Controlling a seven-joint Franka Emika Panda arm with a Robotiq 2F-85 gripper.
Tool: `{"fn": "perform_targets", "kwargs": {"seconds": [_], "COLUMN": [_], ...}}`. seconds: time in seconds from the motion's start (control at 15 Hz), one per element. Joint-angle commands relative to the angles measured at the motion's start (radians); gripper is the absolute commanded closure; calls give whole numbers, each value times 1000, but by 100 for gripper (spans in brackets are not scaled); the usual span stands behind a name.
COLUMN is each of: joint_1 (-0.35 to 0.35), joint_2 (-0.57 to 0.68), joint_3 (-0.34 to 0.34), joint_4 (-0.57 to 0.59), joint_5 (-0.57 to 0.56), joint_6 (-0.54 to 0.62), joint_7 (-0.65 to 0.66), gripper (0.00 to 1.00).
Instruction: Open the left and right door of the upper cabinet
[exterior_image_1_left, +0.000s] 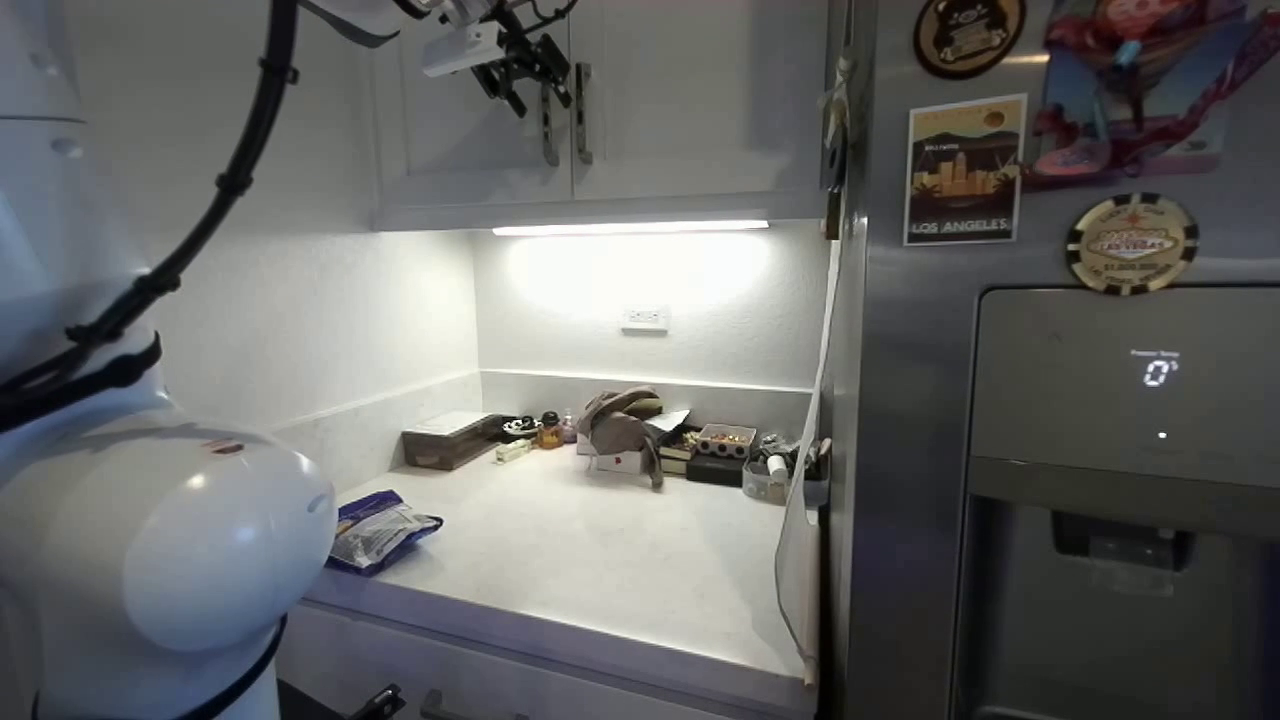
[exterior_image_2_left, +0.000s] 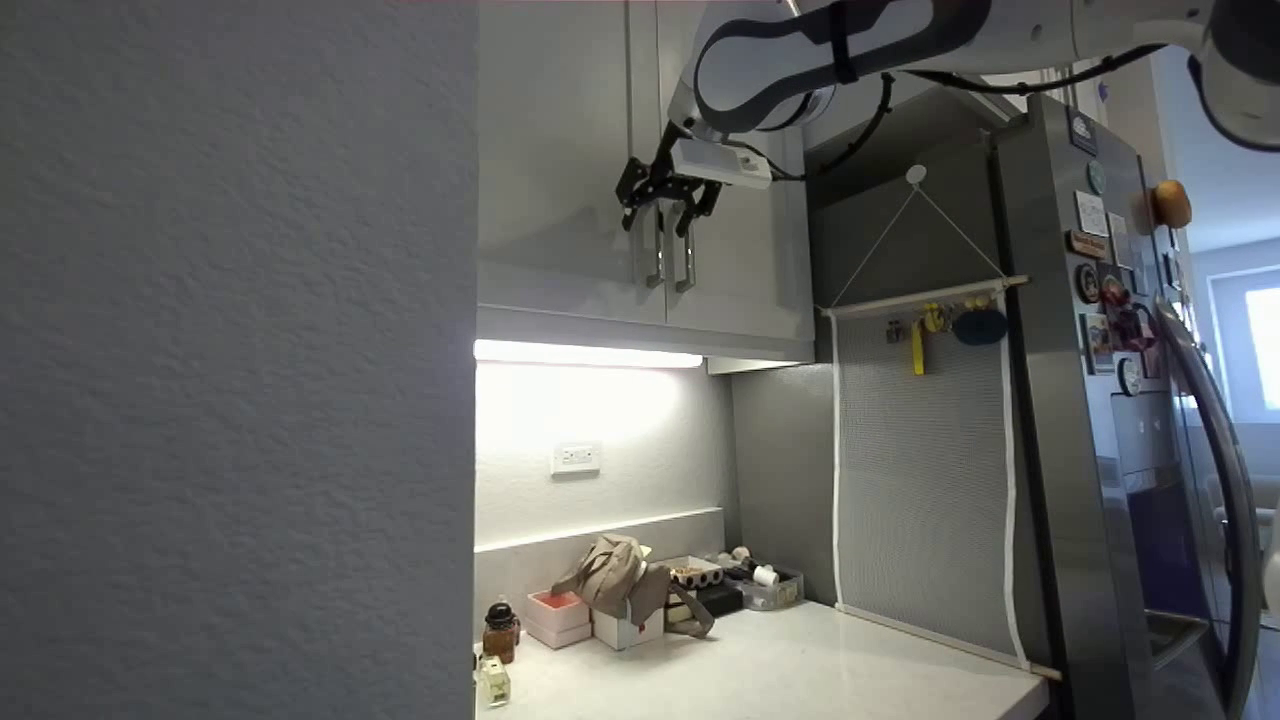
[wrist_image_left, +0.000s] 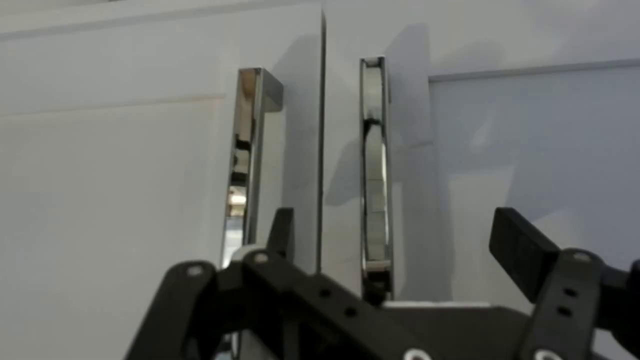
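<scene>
The white upper cabinet (exterior_image_1_left: 640, 208) has its left door (exterior_image_1_left: 450, 150) and right door (exterior_image_1_left: 700, 100) closed flush, meeting at a narrow seam. Each carries a shiny vertical metal handle near that seam. My gripper (exterior_image_1_left: 541, 102) is in front of the left door's handle (exterior_image_1_left: 548, 140), beside the right door's handle (exterior_image_1_left: 584, 115). In the wrist view the gripper (wrist_image_left: 393, 225) is wide open, and the left door's handle (wrist_image_left: 375, 185) appears between its fingers. One finger (wrist_image_left: 282, 232) overlaps the space between both handles. Whether the fingers touch anything, I cannot tell.
A light strip (exterior_image_1_left: 630, 229) runs under the cabinet, above a white counter (exterior_image_1_left: 640, 560) with a cap, boxes and small jars at the back. The steel fridge (exterior_image_1_left: 910, 400) borders the right side. A mesh hanging (exterior_image_2_left: 920, 480) covers the fridge's flank.
</scene>
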Motion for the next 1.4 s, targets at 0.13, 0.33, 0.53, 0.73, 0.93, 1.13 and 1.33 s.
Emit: {"fn": "perform_targets", "kwargs": {"seconds": [0.13,0.33,0.53,0.73,0.93,1.13,1.33], "joint_1": [28,26,21,35,36,33,33], "joint_2": [38,38,19,-8,-10,-18,-13], "joint_3": [-6,-9,-21,-42,-57,-69,-71], "joint_4": [-3,-12,-25,-43,-40,-47,-33], "joint_5": [47,45,46,104,166,200,221], "joint_6": [105,117,107,75,57,42,26], "joint_7": [-57,-49,-51,-95,-150,-173,-197], "gripper": [2,32,53,23,62,78,85]}}
